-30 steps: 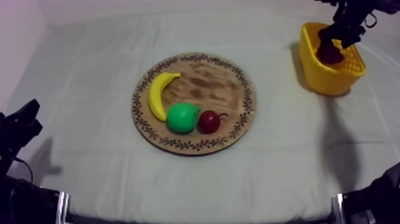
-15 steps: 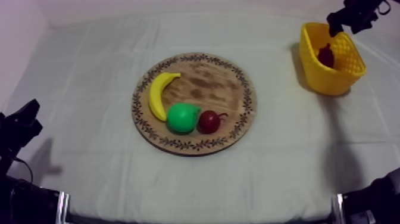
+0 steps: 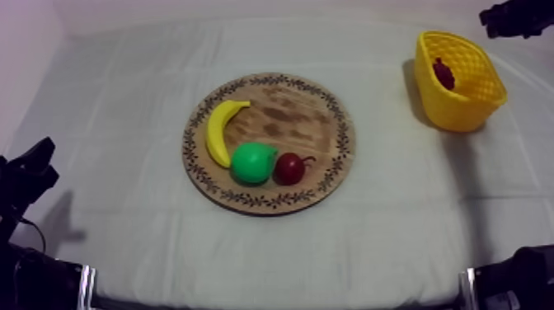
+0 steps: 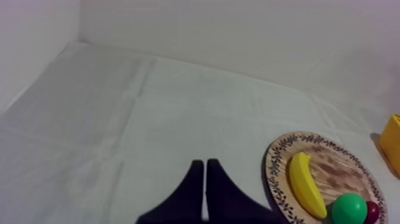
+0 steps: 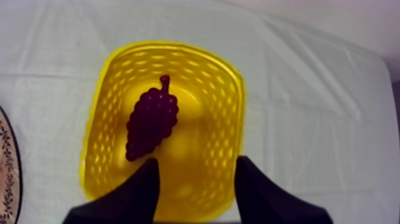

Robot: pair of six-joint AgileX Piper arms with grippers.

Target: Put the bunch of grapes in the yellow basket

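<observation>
A dark purple bunch of grapes (image 5: 152, 124) lies on the floor of the yellow basket (image 5: 104, 125), which stands at the table's far right (image 3: 462, 103); the grapes (image 3: 444, 73) show inside it from above. My right gripper (image 5: 196, 170) hangs open above the basket, with nothing between its fingers, and sits at the upper right edge of the top view (image 3: 513, 18). The round wooden board (image 3: 321, 124) holds a banana (image 3: 218, 130), a green pear (image 3: 252, 162) and a small red fruit (image 3: 289, 168). My left gripper (image 4: 205, 170) is shut on nothing, left of the board (image 4: 333, 164).
My left arm (image 3: 25, 185) is held above the table's left side. Bare cloth (image 3: 124, 107) lies between the board and that arm, and between the board and the basket.
My right gripper has let go of the grapes, risen out of the basket and drawn back to the upper right. The grapes now lie in the basket. The left arm has not moved.
</observation>
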